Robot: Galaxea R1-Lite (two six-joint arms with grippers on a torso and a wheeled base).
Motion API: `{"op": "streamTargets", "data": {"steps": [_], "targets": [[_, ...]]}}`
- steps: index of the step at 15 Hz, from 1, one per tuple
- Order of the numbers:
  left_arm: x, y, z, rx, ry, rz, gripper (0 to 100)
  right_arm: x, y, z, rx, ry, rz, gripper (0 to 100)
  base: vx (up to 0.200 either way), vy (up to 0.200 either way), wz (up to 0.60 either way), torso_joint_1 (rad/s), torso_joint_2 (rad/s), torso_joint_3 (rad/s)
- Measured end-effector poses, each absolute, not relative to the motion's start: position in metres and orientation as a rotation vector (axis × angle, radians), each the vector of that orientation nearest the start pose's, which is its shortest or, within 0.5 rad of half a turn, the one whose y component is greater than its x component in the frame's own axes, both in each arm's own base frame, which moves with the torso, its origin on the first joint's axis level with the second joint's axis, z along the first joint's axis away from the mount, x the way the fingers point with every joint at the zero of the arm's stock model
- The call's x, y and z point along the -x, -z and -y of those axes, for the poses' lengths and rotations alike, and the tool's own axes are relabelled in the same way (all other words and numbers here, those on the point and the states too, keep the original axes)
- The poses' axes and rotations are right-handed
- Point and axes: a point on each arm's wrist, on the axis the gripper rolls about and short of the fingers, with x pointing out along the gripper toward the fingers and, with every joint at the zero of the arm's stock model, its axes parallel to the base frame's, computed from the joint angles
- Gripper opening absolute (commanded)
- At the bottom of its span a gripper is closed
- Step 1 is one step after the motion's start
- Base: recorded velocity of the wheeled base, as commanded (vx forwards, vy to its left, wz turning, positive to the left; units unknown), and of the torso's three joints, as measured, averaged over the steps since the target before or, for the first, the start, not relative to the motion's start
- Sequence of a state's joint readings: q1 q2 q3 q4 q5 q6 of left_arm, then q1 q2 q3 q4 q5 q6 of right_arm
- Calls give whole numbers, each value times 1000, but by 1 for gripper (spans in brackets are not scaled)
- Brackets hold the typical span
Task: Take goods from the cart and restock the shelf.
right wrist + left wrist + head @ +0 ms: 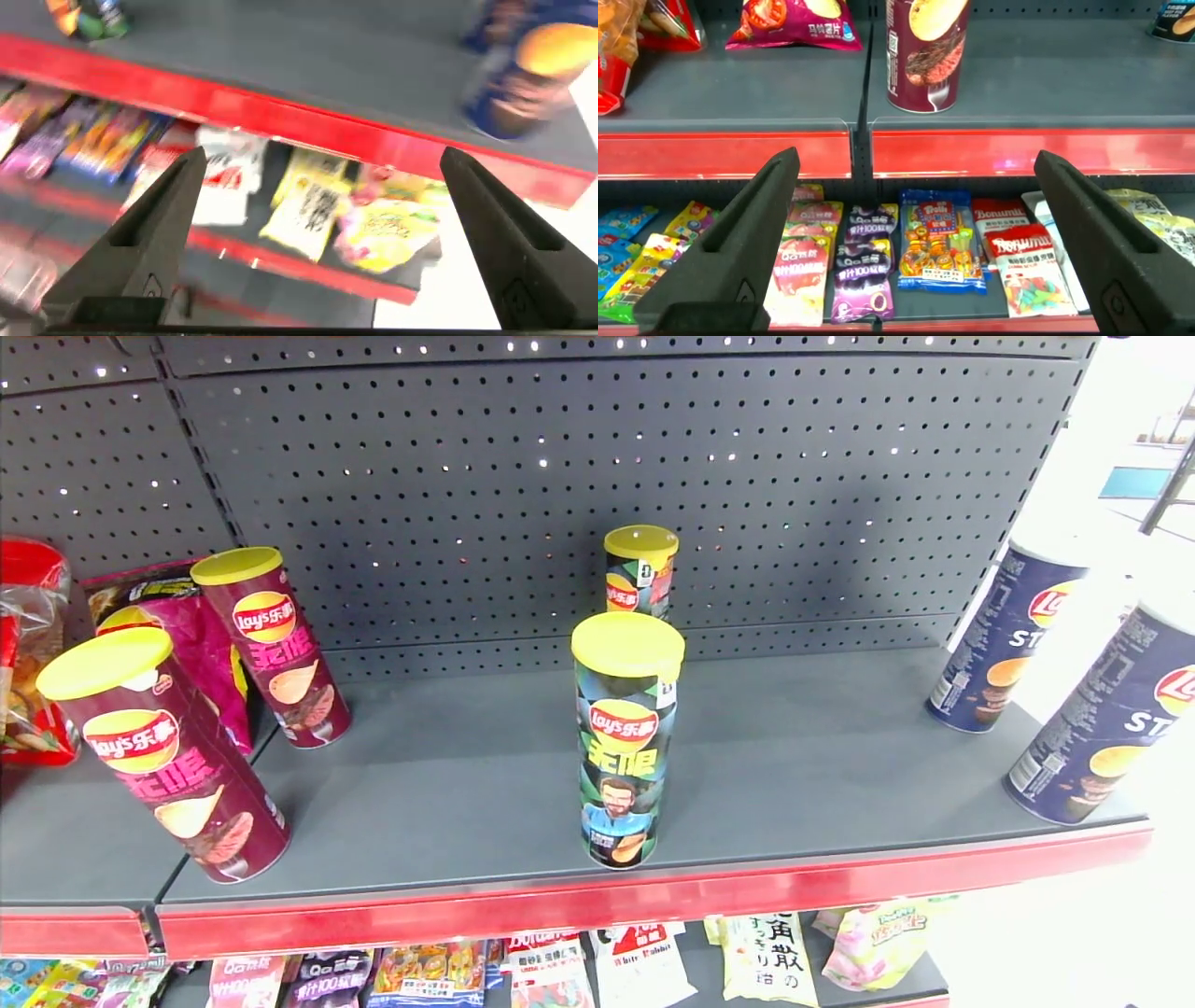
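A grey shelf (448,775) with a red front edge (653,896) carries upright chip cans. One green can with a yellow lid (625,747) stands near the front at the middle, and a second (639,571) stands behind it by the back panel. Two maroon cans (168,756) (275,649) are on the left and two dark blue cans (1004,635) (1106,709) on the right. My left gripper (917,159) is open and empty, facing the red edge below a maroon can (924,56). My right gripper (322,154) is open and empty, near a blue can (523,65).
Snack bags (177,625) lie at the shelf's far left. The lower shelf holds several candy and snack packets (938,243) (318,201). A perforated back panel (560,476) closes the rear. Bare shelf surface lies between the can groups.
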State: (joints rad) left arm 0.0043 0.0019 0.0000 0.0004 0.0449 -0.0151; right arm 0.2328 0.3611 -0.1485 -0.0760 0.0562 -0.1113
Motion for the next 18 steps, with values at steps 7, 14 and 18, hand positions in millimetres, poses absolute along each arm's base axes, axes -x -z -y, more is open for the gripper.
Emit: {"op": "streamTargets", "data": {"steps": [7, 14, 18], "targets": [[23, -75, -1, 15, -50, -2, 100, 14, -85, 6, 90, 2, -81, 100, 0, 0, 0, 0, 0, 0], [23, -75, -1, 15, -49, -2, 100, 16, -86, 4, 93, 282, -82, 100, 0, 0, 0, 0, 0, 0], [23, -75, -1, 15, -49, -2, 100, 16, -82, -2, -18, 103, -69, 100, 0, 0, 0, 0, 0, 0]]}}
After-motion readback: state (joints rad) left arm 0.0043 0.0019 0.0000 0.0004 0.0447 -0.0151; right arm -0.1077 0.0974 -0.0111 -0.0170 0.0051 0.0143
